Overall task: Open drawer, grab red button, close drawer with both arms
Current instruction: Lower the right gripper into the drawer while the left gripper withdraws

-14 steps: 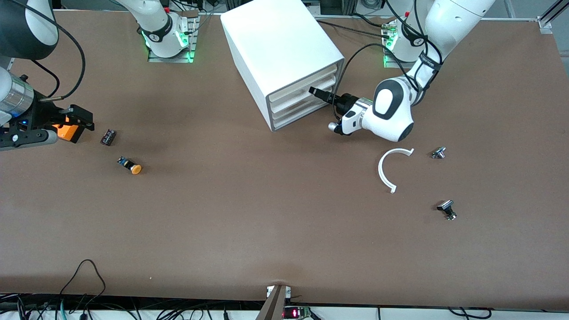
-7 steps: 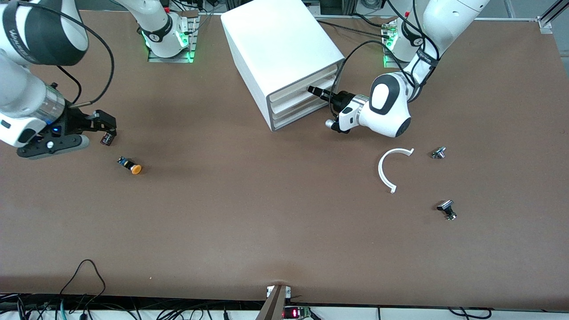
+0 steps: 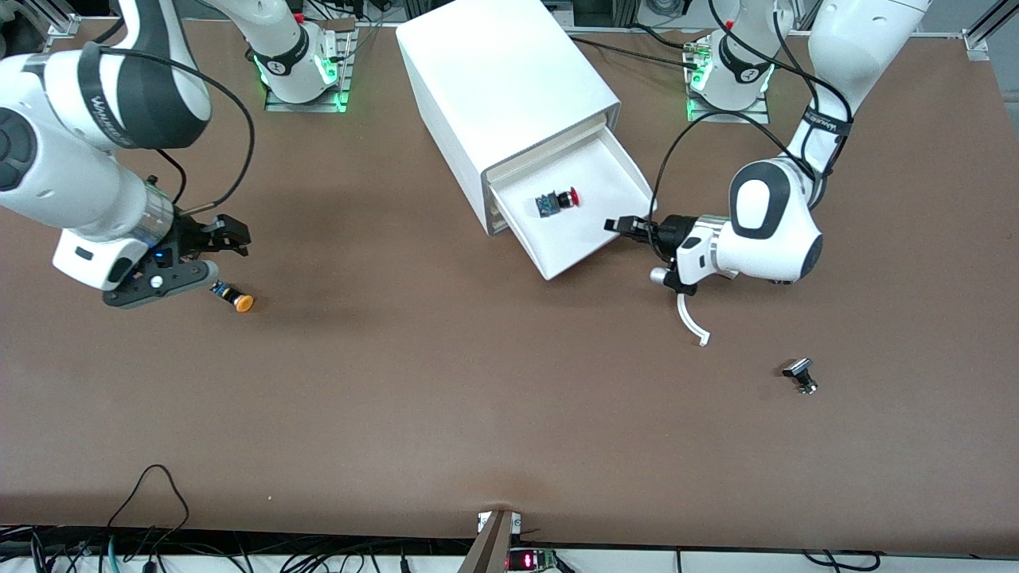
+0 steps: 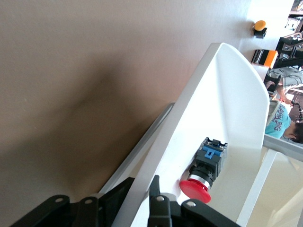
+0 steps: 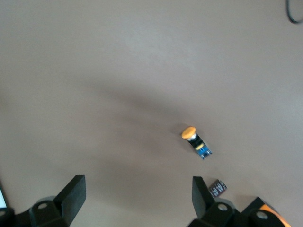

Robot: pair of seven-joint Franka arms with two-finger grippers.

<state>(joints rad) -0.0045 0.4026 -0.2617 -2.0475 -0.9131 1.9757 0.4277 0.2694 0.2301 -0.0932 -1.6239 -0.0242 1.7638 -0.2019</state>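
The left gripper (image 3: 614, 225) is clamped on the front wall of the drawer (image 3: 605, 171), at the corner toward the left arm's end of the table; in the left wrist view its black fingers (image 4: 156, 208) pinch the thin white wall between them. The drawer stands pulled out of the white cabinet (image 3: 497, 87), its tray exposed. The button (image 3: 557, 200) lies on its side on the tray floor, red cap pointing toward the left arm's end, about midway between the cabinet and the wall the clamped gripper holds. A curved white strip (image 3: 691, 322) lies on the table partly under the left arm's wrist, and a small metal part (image 3: 800, 374) lies nearer the front camera. The right gripper (image 3: 227, 239) hovers with its jaws spread wide and empty, over bare table near the orange-capped button (image 3: 233, 297) at the right arm's end, well apart from the drawer.
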